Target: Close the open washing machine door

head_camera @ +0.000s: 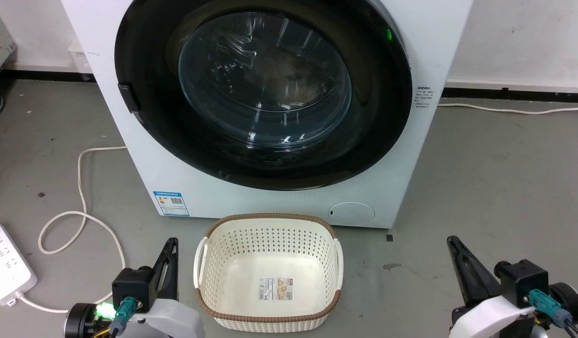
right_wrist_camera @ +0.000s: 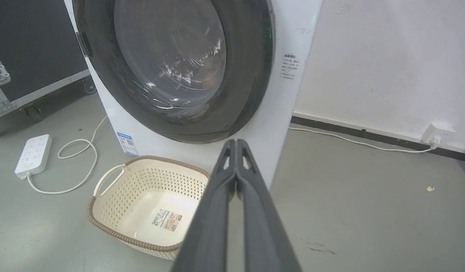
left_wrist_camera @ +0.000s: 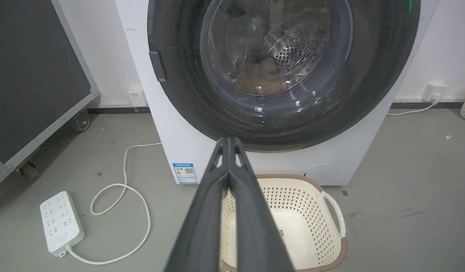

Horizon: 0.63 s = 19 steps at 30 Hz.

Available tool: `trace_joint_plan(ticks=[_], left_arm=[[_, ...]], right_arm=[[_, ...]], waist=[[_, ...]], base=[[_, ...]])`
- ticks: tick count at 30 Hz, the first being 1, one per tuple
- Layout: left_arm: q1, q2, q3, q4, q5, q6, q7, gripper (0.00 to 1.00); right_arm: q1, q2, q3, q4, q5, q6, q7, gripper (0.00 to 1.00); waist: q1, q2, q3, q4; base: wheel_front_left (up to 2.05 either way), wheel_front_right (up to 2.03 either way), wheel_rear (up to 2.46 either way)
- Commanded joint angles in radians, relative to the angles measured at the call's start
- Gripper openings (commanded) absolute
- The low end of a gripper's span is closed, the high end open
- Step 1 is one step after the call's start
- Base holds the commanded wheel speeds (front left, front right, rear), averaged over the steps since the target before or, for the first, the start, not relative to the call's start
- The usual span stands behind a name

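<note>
- The washing machine door looks flush with the washing machine.
- Left claw and right claw clenched, empty, apart.
- Best: confirm the latch, avoid the basket.

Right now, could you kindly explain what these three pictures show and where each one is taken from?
They come from a two-armed wheeled robot. One camera sits on its head, looking down; the other two ride on its wrists, each looking along that arm's fingers. The left gripper and right gripper are both shut and hold nothing. Ahead stands a white washer whose round black door sits against its front. On the floor lie an empty cream basket, a white power strip and its cable.
</note>
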<state>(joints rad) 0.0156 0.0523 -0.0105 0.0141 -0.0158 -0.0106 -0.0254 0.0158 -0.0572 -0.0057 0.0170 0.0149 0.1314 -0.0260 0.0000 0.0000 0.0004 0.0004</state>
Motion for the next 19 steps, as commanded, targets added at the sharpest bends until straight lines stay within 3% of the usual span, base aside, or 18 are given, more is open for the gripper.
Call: trace_joint_plan(ticks=[1, 19], left_arm=[[-0.014, -0.001, 0.005, -0.007, 0.009, 0.006, 0.008, 0.0], [-0.016, -0.002, 0.01, -0.014, 0.016, 0.011, 0.025, 0.0]], right_arm=[[-0.013, 0.006, 0.002, -0.01, -0.008, -0.001, 0.008, 0.0], [-0.016, 0.007, 0.006, -0.017, -0.015, -0.001, 0.026, 0.0]], waist=[[0.0, 0.0, 0.0, 0.0], [0.0, 0.0, 0.0, 0.0]], base=[[0.0, 0.0, 0.0], [0.0, 0.0, 0.0]])
